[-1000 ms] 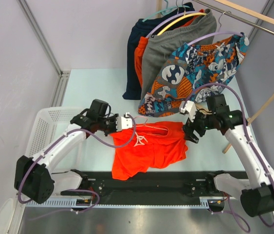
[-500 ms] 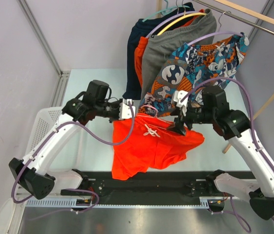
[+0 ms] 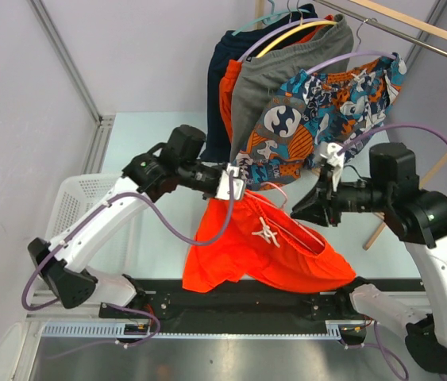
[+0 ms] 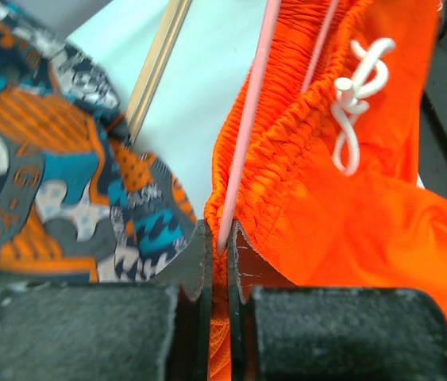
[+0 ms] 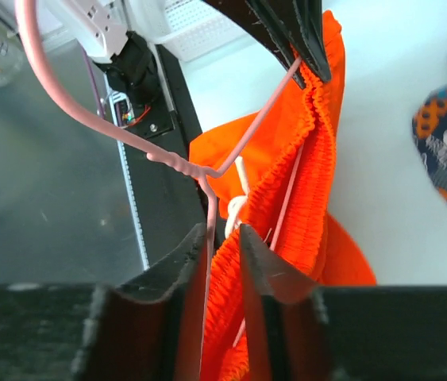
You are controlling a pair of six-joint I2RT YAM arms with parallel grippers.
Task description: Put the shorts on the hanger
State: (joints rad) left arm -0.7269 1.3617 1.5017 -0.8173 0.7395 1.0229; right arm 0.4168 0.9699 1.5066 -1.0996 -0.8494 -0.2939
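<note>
The left gripper [image 3: 235, 184] pinches the hanger [image 4: 247, 131] against the waistband of the orange shorts [image 3: 239, 254], held aloft over the worktop's [image 3: 152, 135] near edge (patterned shorts [image 3: 326, 103] hang just behind the left gripper).

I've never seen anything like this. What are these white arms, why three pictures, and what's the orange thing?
These are two robot arms bolted to a table, each ending in a two-finger gripper. One picture looks down from above; the others come from wrist cameras. The left gripper pinches the waistband of the orange shorts along with a thin pink hanger, holding them up. Behind hang patterned shorts; a white basket sits left.
</note>
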